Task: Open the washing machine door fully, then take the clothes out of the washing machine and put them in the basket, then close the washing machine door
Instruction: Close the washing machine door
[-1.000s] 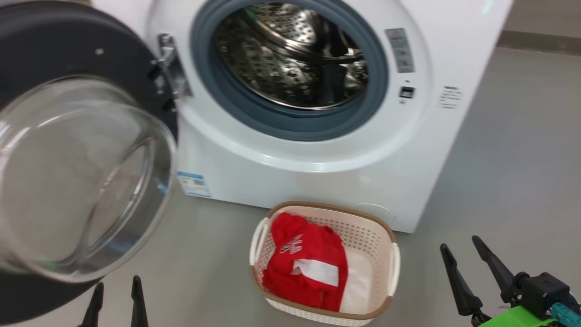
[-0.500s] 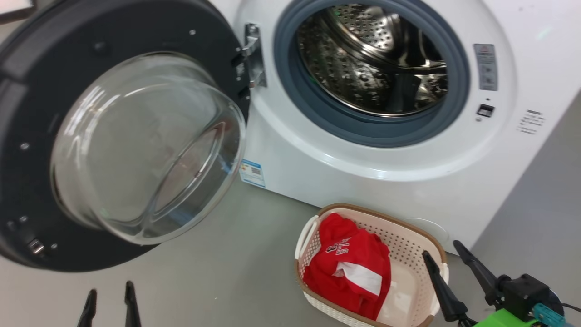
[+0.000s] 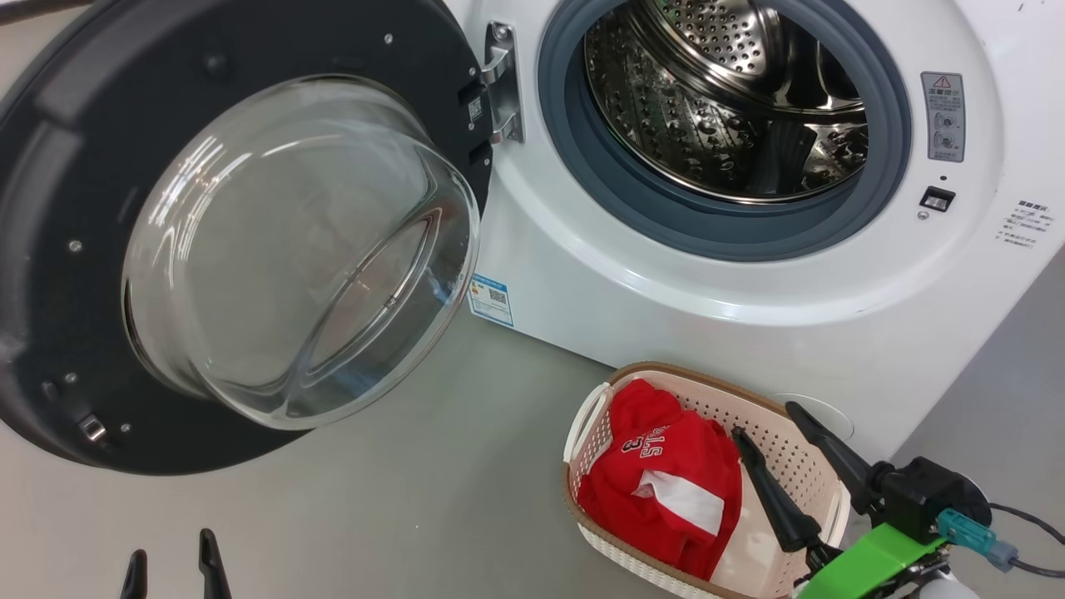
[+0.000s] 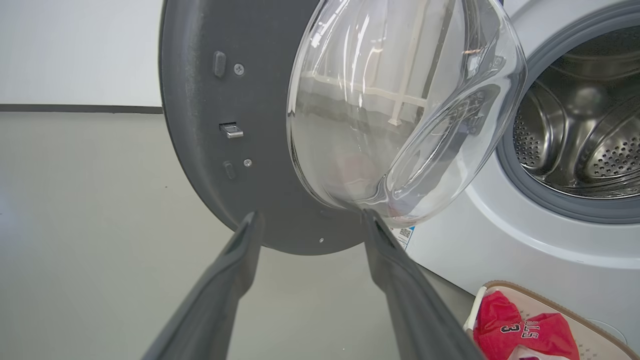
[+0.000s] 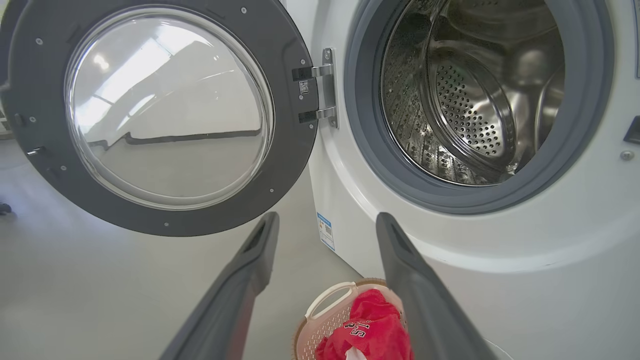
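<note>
While both pincers hang spread with nothing between their fingers, a smooth pale grey floor (image 3: 433,499) lies under everything, meeting a white wall (image 4: 75,50) at a dark skirting strip (image 4: 75,108). On that floor stands the white washing machine (image 3: 666,333). Its door (image 3: 50,249) is swung wide on the hinge (image 3: 502,83) at the left of the opening, inner face turned toward the robot, and the glass bowl (image 3: 291,249) bulges out from it. The steel drum (image 3: 732,100) shows bare metal inside the grey gasket (image 3: 582,166).

Low before the machine's right front corner, the basket (image 3: 666,370) sits on the floor, its handles to left and right in the head view; I cannot tell which way its long axis runs. The red clothes (image 3: 666,482) are heaped in its left part, the white lettering upside down from the head view.

The left gripper (image 3: 170,553) is low over bare floor below the door. The right gripper (image 3: 764,420) points level over the basket's right half, clear of the fabric.
</note>
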{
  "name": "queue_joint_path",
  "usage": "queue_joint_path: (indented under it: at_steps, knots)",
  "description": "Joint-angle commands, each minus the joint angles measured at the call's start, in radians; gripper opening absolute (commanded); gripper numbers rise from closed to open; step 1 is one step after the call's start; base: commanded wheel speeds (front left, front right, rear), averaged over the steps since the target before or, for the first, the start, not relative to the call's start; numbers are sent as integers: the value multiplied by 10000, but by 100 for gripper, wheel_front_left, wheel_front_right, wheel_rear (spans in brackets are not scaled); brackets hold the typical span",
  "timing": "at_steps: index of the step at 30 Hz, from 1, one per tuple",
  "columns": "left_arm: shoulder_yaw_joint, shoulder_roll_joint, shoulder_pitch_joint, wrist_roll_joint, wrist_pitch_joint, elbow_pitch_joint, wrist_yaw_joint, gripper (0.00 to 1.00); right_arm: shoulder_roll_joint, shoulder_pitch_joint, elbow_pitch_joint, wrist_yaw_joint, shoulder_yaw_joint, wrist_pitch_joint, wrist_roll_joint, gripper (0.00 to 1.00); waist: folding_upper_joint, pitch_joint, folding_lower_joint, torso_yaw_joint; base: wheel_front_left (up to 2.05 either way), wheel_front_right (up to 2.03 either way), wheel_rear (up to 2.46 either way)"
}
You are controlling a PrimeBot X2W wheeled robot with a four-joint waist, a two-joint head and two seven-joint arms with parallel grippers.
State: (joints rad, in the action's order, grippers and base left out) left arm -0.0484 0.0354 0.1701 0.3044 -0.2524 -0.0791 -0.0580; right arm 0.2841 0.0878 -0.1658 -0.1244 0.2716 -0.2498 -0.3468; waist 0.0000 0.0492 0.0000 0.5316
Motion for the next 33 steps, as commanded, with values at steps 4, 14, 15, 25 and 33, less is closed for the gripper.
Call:
queue_joint_path:
  at_steps: [4, 14, 15, 25, 33]
  knots:
    - [-358, 148, -110, 103, -93, 378, -164, 100, 146, 470, 131, -63, 320, -120, -139, 100, 0, 47, 0, 28, 0, 0, 0]
    - [-355, 148, -171, 186, -93, 653, -208, 100, 155, 523, 92, -63, 356, -120, -199, 100, 0, 52, 0, 30, 0, 0, 0]
    - [-378, 148, -211, 243, -93, 739, -169, 58, 153, 516, 98, -63, 340, -120, -199, 100, 0, 54, 0, 28, 0, 0, 0]
    - [-1927, 361, -1686, 12, -93, 2949, 664, 0, 149, 433, 188, -63, 195, -120, -121, 100, 0, 144, 0, 26, 0, 0, 0]
    - [-3524, 1632, -4218, 1235, -79, 2721, 1408, 0, 117, 309, 286, -63, -56, -120, -43, 100, 0, 241, 0, -1, 0, 0, 0]
